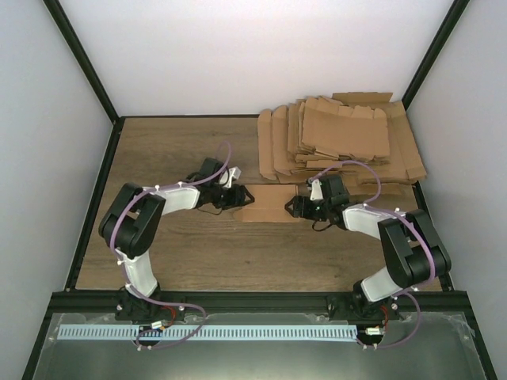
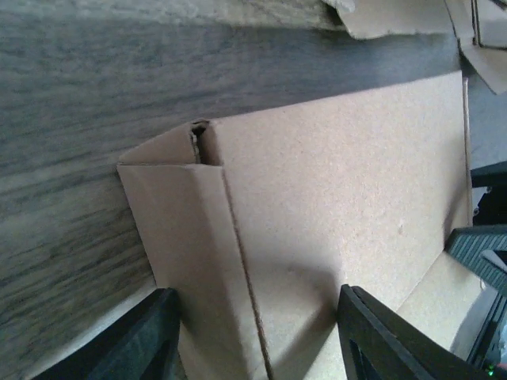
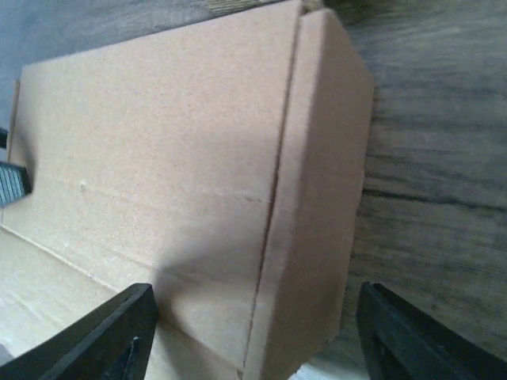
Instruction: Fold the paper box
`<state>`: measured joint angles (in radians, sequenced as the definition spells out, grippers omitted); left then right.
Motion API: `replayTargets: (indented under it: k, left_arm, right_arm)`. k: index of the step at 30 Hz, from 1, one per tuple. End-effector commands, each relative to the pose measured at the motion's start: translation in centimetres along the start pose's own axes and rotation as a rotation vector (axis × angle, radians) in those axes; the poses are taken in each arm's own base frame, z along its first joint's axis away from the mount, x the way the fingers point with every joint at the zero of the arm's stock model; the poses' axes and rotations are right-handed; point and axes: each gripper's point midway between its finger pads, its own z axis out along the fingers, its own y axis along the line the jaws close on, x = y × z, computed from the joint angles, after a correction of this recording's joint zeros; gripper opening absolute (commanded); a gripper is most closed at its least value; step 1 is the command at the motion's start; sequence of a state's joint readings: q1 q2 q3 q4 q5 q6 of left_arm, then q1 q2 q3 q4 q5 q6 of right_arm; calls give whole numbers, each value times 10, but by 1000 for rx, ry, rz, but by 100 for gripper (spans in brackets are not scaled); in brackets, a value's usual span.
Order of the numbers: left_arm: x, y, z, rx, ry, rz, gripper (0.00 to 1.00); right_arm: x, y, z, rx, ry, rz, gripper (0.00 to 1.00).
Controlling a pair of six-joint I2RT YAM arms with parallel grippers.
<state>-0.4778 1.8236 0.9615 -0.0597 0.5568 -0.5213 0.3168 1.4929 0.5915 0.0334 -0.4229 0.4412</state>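
- Looking from the top: finding the paper box (image 1: pixel 265 207) lying partly folded on the worktop (image 1: pixel 198 253), just in front of the pile of flat blanks (image 1: pixel 341 138), with the left end effector (image 1: pixel 238 198) at its left end and the right end effector (image 1: pixel 295 207) at its right end.
- Looking through the left wrist: seeing the left end effector (image 2: pixel 255 301) spread, straddling a raised side flap of the paper box (image 2: pixel 333 182); failing to tell whether its fingers (image 2: pixel 150 340) are touching cardboard.
- Looking through the right wrist: seeing the right end effector (image 3: pixel 255 293) spread wide, bracketing the creased end panel of the paper box (image 3: pixel 174 142), with one finger over bare wood.
- Judging the step: probably working both end panels up along their creases; next likely calling for closing gently on each panel and turning it inward without sliding the box.
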Motion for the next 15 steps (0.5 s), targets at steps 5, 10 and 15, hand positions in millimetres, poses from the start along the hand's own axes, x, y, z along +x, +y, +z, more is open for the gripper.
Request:
replayTargets:
  k: [5, 10, 15]
  left_arm:
    - [-6, -8, 10, 39, 22, 29, 51]
    - [-9, -9, 7, 21, 12, 45, 52]
    - [-18, -16, -5, 5, -27, 73, 56]
  right_arm:
    - [-18, 9, 5, -29, -12, -17, 66]
    - [-25, 10, 2, -15, -28, -26, 69]
    - [-34, 17, -9, -14, -62, -53, 73]
